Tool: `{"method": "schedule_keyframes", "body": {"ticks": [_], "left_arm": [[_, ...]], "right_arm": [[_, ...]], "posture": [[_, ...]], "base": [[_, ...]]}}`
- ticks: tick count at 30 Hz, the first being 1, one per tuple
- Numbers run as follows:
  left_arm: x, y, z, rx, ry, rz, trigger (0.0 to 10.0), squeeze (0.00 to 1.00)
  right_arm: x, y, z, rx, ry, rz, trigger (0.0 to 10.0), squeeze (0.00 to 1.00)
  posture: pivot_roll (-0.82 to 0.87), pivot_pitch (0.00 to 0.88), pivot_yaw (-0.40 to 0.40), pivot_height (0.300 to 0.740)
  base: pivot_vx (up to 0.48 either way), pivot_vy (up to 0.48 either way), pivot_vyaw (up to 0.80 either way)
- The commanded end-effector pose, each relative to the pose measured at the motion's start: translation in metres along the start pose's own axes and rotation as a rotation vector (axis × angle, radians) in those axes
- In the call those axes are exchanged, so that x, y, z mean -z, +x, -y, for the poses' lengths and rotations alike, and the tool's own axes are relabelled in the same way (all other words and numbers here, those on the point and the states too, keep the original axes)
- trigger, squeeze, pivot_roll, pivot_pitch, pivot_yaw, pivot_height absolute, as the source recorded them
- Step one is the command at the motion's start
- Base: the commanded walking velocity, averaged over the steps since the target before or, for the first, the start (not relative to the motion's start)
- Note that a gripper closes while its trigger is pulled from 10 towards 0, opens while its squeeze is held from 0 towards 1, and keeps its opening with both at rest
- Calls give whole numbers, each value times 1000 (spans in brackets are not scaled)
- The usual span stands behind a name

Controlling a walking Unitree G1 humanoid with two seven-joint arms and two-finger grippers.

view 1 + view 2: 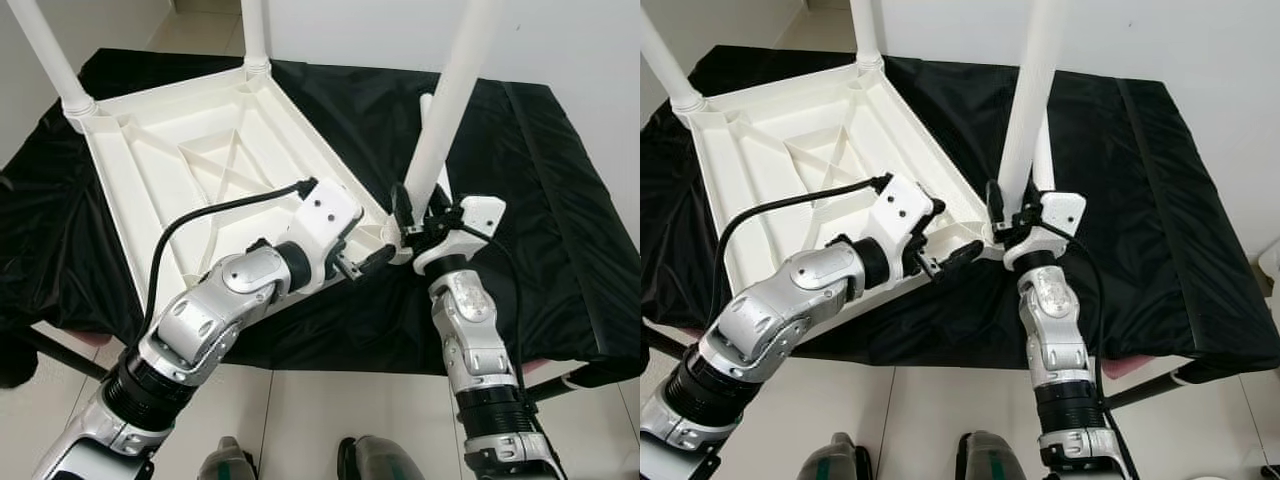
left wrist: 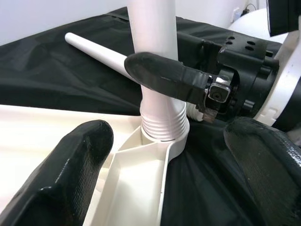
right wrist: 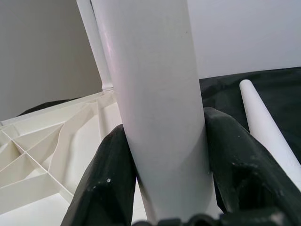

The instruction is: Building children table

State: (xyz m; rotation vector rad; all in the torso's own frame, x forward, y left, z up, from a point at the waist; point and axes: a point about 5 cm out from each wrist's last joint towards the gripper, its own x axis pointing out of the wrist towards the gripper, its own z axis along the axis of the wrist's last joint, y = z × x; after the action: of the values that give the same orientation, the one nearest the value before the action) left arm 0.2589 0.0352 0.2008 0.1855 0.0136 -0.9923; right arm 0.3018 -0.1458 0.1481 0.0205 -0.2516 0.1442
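Note:
A white children's table top (image 1: 170, 190) lies upside down on a black cloth (image 1: 560, 230). Two white legs (image 1: 45, 55) (image 1: 255, 30) stand in its far corners. A third leg (image 1: 450, 100) stands upright in the near right corner socket (image 2: 162, 125). My right gripper (image 1: 410, 215) is shut on this leg just above the socket, with its fingers (image 3: 108, 174) pressed on both sides. My left gripper (image 1: 368, 262) is open beside that corner, and the table's corner rim lies between its spread fingers (image 2: 70, 169). Another leg (image 1: 1044, 160) lies loose on the cloth behind the held one.
The cloth-covered surface ends just before my body, over a light tiled floor (image 1: 320, 410). White walls (image 1: 570, 40) stand behind and to the right. Bare black cloth spreads to the right of the table top.

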Motion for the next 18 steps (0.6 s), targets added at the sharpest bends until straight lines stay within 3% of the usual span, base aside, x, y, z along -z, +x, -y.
{"method": "schedule_keyframes", "body": {"ticks": [1,8,18], "left_arm": [[-2,-1,6,101,1,2,10000,0],[-3,-1,7,101,0,3,10000,0],[-2,-1,8,104,0,3,10000,0]], "right_arm": [[54,-25,13,74,42,-306,10000,0],[58,-34,17,114,57,-314,10000,0],[58,-44,5,71,62,-287,10000,0]], "posture": [[-33,102,26,740],[-32,104,24,740],[-35,104,26,740]], "base": [[0,0,0],[0,0,0],[0,0,0]]}}
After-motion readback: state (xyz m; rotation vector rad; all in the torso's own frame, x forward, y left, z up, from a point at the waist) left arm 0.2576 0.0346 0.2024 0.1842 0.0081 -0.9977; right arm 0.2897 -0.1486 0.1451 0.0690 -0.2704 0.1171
